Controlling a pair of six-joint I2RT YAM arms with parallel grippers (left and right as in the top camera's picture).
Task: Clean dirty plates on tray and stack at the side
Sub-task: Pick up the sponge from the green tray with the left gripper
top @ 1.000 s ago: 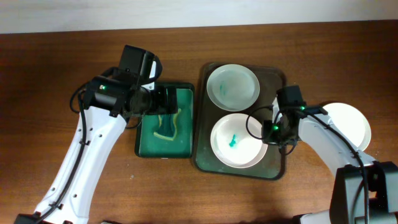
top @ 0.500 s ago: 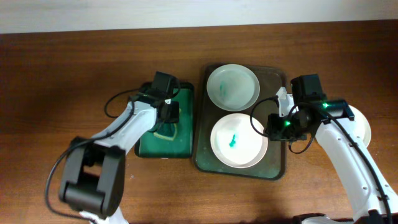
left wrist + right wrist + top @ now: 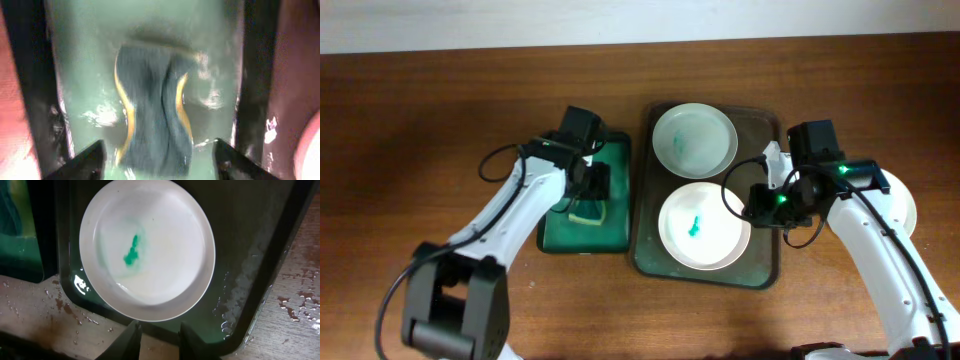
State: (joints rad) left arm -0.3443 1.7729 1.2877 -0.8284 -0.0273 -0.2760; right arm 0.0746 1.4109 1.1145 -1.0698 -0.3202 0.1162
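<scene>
Left arm (image 3: 505,210) shifted; left pincer (image 3: 160,152) apart over blurred cloth (image 3: 152,105), right pincer (image 3: 161,337) apart.

No text, label, brand mark or number can be read in any view; the plates (image 3: 694,138), the tray (image 3: 761,121) and the green container (image 3: 616,222) show plain surfaces without legible marking.
</scene>
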